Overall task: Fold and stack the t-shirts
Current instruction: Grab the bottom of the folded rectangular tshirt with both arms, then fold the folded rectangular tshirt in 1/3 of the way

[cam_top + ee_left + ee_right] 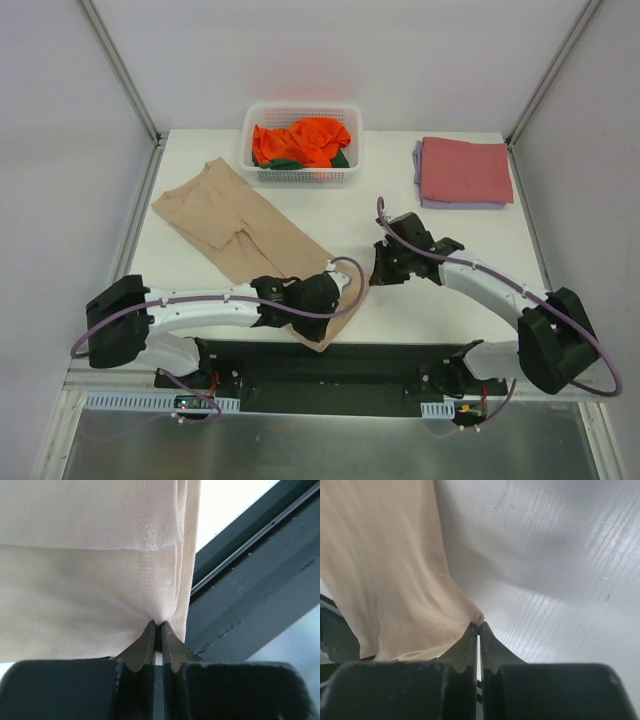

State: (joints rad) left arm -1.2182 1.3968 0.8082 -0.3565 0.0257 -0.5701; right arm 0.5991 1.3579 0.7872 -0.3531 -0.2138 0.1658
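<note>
Both arms sit at the near edge of the white tabletop (pixel 470 270), the largest thing in view. On it the beige shirt (pixel 225 220) lies spread on a slant from the far left toward the near edge, its near corner hanging slightly past the edge over the dark frame. At the far side stands a white basket (pixel 301 176) holding the orange shirt (pixel 310 140) with a dark green shirt (pixel 285 163) tucked beneath. At the far right, a folded pink shirt (pixel 465 168) rests on a folded lavender shirt (pixel 418 160).

Left gripper (pixel 157 626) is pinched tight on the beige shirt's stitched hem at the overhanging corner. Right gripper (pixel 478 626) is likewise clamped on a corner of the same cloth, just off the tabletop.

Each pinch holds only a thin bite of fabric, so a lift could let the hem slip free. If the arms move unevenly, the fold would likely come out skewed or the cloth could drag off the edge.
</note>
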